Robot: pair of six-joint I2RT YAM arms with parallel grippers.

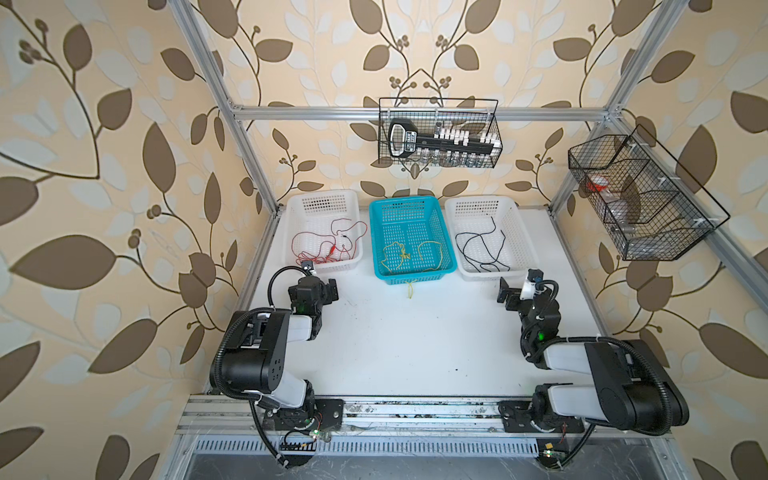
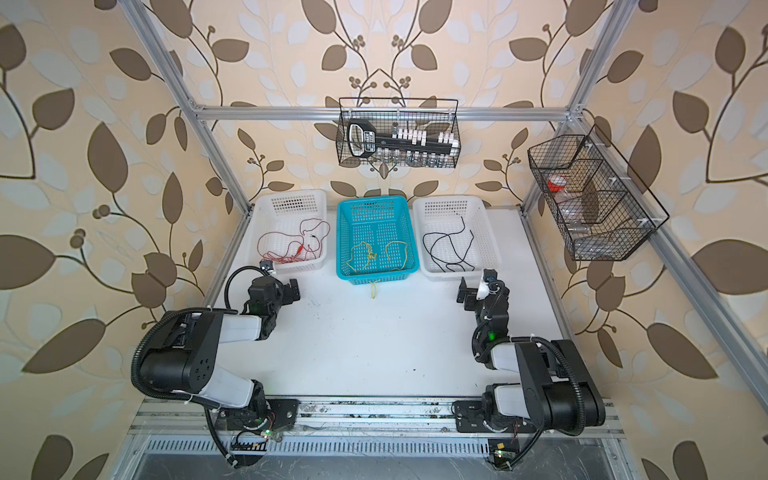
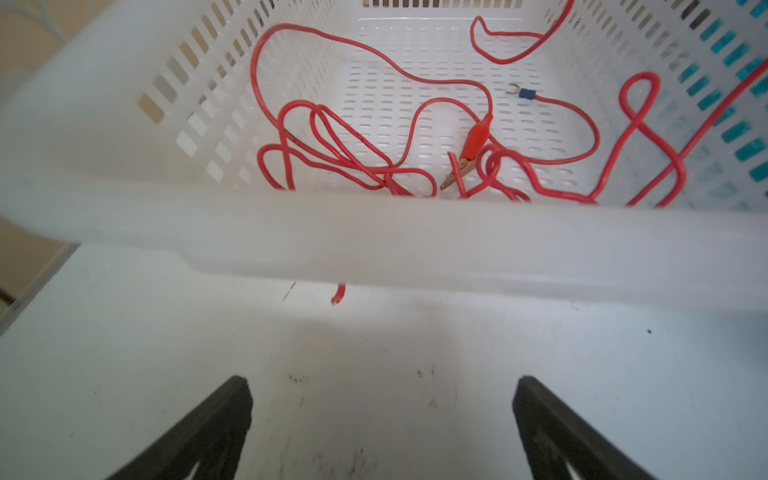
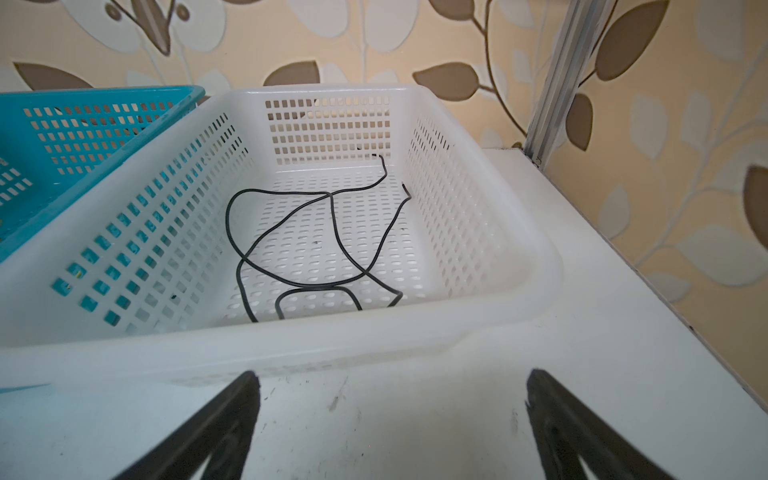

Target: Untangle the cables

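The cables lie sorted by colour in three baskets at the back of the table. Red cables (image 1: 328, 258) (image 2: 291, 247) with a red alligator clip (image 3: 478, 135) fill the left white basket (image 1: 320, 198) (image 3: 415, 237). Yellow cables (image 1: 401, 253) (image 2: 368, 253) lie in the blue basket (image 1: 405, 201) (image 4: 104, 93), one yellow end (image 1: 410, 291) hanging out onto the table. Black cables (image 1: 478, 245) (image 4: 333, 216) lie in the right white basket (image 1: 482, 199) (image 4: 332, 332). My left gripper (image 1: 318, 286) (image 3: 382, 380) and right gripper (image 1: 515, 291) (image 4: 392, 374) hover open before the white baskets, holding nothing.
A black wire basket (image 1: 440, 133) with a black tool hangs on the back rail. Another wire basket (image 1: 636, 199) hangs on the right frame. The white table (image 1: 415, 353) stretches between the arms. A short red wire end (image 3: 338, 293) pokes out under the left basket.
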